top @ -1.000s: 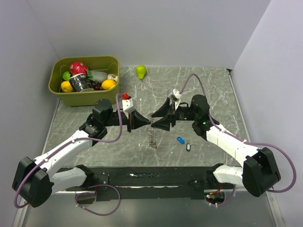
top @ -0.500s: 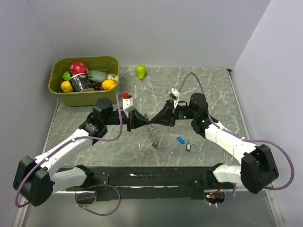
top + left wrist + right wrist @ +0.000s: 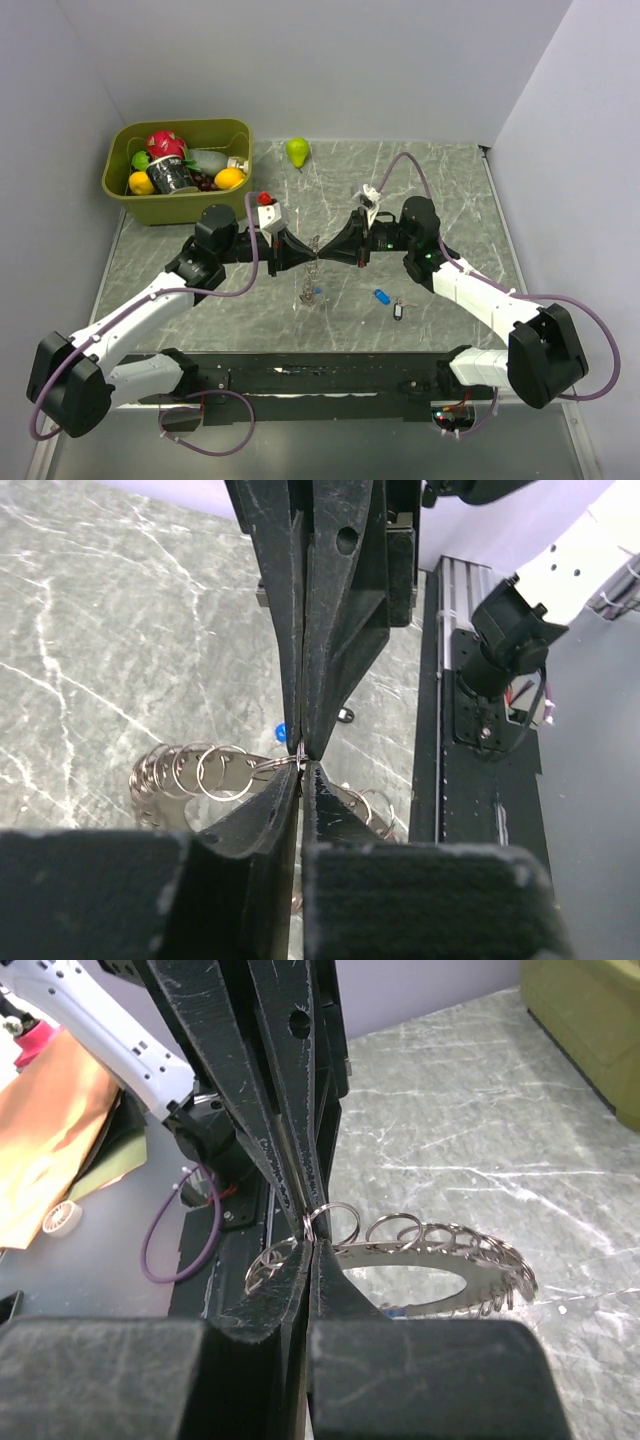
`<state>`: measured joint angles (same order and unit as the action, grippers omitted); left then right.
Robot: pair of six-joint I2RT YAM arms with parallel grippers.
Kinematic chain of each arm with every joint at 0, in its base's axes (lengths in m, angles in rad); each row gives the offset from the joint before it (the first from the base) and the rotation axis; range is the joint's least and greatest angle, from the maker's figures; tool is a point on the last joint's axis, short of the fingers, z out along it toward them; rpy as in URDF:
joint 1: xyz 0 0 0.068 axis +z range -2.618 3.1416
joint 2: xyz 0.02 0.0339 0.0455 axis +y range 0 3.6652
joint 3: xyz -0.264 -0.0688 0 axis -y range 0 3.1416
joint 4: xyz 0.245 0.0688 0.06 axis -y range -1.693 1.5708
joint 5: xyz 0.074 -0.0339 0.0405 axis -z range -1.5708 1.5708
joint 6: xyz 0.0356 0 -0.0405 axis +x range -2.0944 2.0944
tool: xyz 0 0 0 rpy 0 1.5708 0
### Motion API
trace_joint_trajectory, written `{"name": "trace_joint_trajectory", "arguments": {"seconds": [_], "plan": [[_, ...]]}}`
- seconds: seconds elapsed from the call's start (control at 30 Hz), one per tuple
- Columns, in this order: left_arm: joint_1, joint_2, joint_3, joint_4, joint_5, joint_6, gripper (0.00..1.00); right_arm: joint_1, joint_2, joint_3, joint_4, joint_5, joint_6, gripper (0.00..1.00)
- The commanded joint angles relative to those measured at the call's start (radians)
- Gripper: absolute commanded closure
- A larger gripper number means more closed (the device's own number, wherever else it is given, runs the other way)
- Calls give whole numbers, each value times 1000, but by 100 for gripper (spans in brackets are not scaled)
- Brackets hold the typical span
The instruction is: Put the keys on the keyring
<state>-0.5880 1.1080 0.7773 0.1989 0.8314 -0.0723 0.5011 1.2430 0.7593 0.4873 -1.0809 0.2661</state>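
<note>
The right gripper (image 3: 309,1243), which stood open a second ago, has closed, and the keyring (image 3: 420,1256) hanging above the marble table (image 3: 450,190) has drifted slightly left. The ring now hangs tilted under the two meeting tips at the table's middle. The left gripper (image 3: 301,772) is pinched tight on one of the small wire loops along the ring's rim. The right gripper's jaws are clamped on a neighbouring loop, tip to tip with the left. A blue-tagged key (image 3: 381,296) and a dark-tagged key (image 3: 398,311) lie close together on the table, just right of the ring, apart from it.
</note>
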Motion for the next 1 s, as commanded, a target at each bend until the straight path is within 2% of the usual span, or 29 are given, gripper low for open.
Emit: {"name": "trace_joint_trajectory", "arguments": {"seconds": [0.0, 0.13, 0.3, 0.43, 0.6, 0.8, 0.97], "plan": [[-13, -45, 36, 76, -34, -17, 87, 8, -43, 0, 160, 48, 59, 100], [-12, -63, 27, 89, -75, -52, 69, 7, -50, -28, 229, 59, 114, 100], [19, -82, -1, 151, -65, -119, 56, 7, -56, -58, 312, 78, 162, 100], [106, -80, -44, 298, 44, -298, 50, 2, -59, -77, 364, 88, 206, 100], [215, -51, -116, 609, 192, -510, 48, -12, -53, -98, 451, 73, 251, 100], [234, 35, -144, 899, 305, -745, 47, -41, -53, -124, 530, 65, 312, 100], [234, 105, -138, 971, 345, -805, 47, -53, -56, -130, 554, 68, 341, 100]]}}
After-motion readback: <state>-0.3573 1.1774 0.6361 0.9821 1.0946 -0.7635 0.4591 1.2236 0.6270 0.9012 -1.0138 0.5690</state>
